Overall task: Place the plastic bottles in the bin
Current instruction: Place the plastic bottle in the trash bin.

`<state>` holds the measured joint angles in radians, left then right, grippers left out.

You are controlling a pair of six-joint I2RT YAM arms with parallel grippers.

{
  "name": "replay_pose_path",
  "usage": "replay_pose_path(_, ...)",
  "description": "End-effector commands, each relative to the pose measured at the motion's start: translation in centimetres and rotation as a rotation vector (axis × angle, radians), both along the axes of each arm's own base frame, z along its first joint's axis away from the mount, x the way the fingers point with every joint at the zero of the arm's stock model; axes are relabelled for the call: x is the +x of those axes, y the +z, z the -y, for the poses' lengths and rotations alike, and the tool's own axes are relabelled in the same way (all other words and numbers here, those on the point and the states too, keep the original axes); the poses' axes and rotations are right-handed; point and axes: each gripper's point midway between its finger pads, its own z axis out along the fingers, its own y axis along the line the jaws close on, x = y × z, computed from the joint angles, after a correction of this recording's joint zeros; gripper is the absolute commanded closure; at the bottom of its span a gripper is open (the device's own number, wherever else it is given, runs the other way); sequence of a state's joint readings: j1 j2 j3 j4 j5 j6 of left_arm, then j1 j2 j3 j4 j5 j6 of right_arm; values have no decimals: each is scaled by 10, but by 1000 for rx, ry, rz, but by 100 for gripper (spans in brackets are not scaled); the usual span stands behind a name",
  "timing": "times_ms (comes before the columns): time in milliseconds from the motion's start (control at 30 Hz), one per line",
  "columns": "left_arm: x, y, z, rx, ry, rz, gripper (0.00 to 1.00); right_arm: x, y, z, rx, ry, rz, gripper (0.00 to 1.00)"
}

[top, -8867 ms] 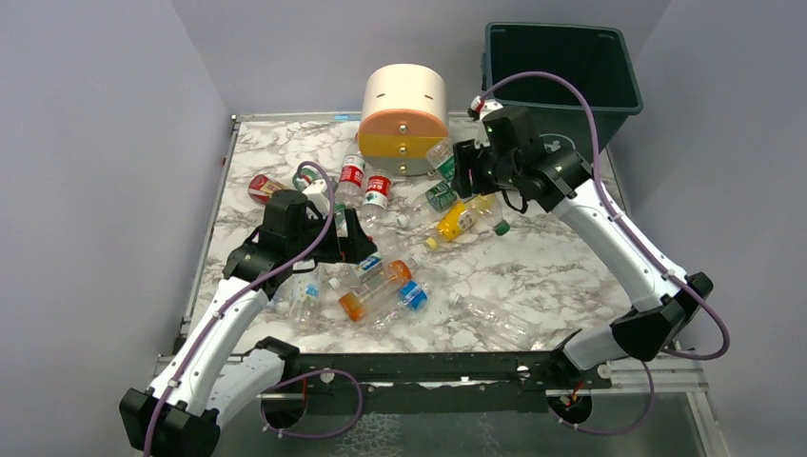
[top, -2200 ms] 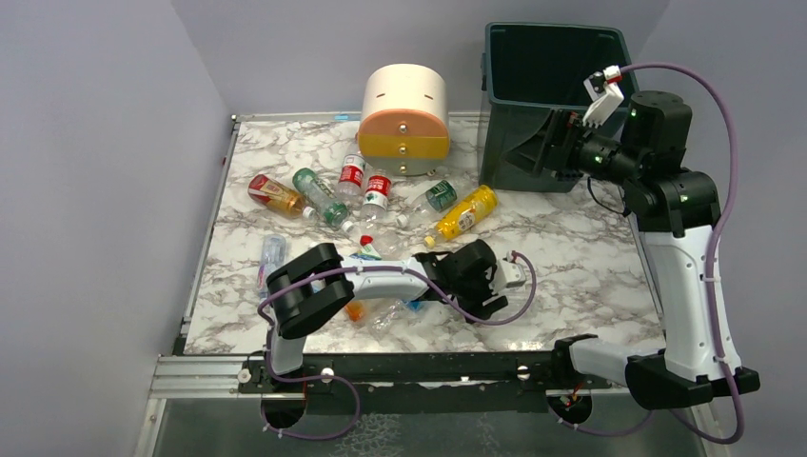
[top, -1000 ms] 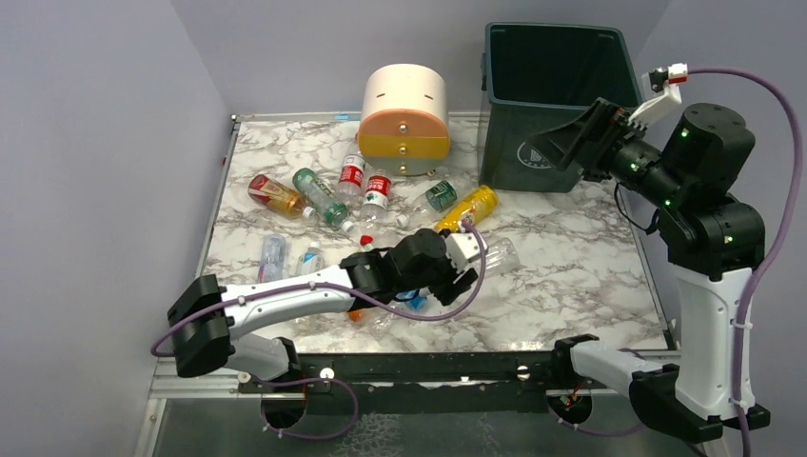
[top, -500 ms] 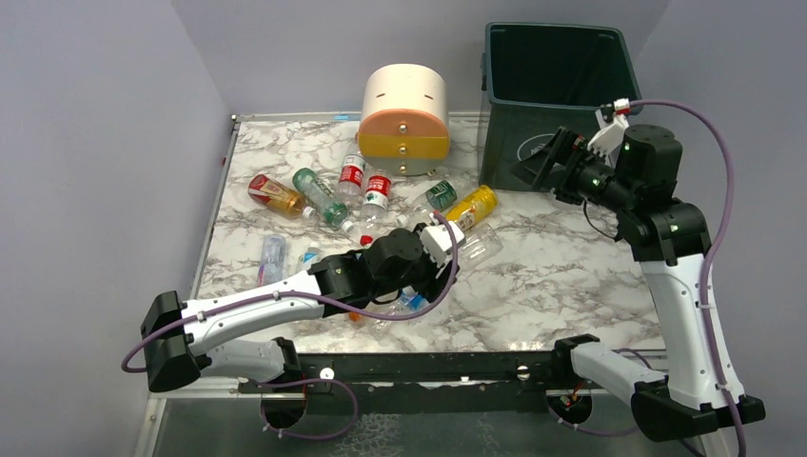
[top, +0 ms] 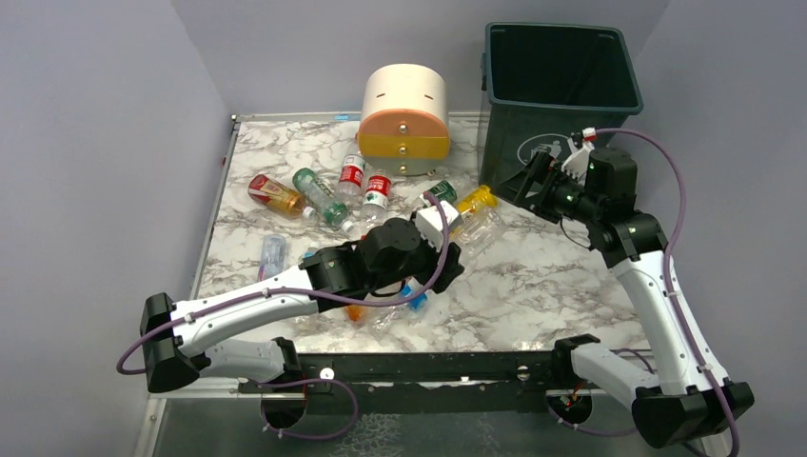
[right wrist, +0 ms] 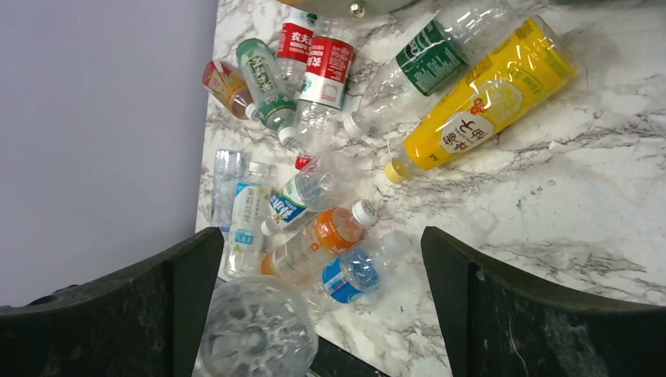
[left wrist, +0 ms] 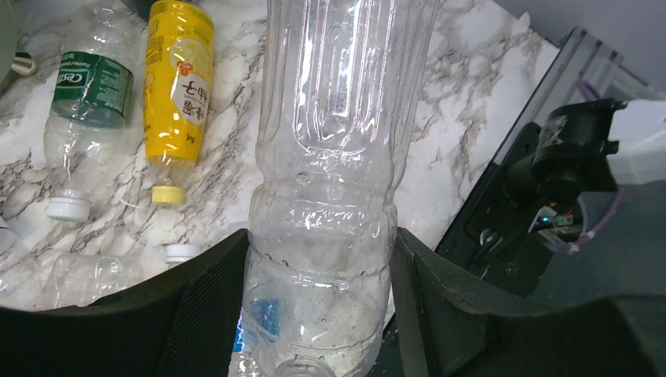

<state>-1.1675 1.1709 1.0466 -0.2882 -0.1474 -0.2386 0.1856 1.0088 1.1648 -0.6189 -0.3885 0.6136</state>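
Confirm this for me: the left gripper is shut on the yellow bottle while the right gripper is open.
Not quite. The left gripper is shut on a clear unlabelled bottle, not the yellow bottle, which lies on the table beside a green-labelled bottle; the left wrist view shows this. The right gripper is open, as you said.

The top external camera looks down from high at the near side, far enough off to take in the whole marble table [top: 571, 276], with the green bin [top: 509, 157] at far right. The left wrist camera sits very near a clear bottle [left wrist: 330, 157] and looks along it toward the table's near right edge. The right wrist camera hangs higher, facing down and left over the bottle pile [right wrist: 302, 192]. All three views share the yellow bottle [left wrist: 179, 78] and the green-labelled bottle [left wrist: 86, 94] beside it.
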Motion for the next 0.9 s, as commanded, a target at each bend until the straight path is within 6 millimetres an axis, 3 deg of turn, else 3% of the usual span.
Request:
replay_pose_path(0,1,16,6,-55,54,-52,46,3,5,-8,74,20,45,0)
replay_pose_path(333,7,14,10,-75,93,-55,46,2,-8,-19,131,64,3,1)
replay_pose_path(867,15,17,14,-111,120,-32,46,-29,-6,-35,271,147,-57,1)
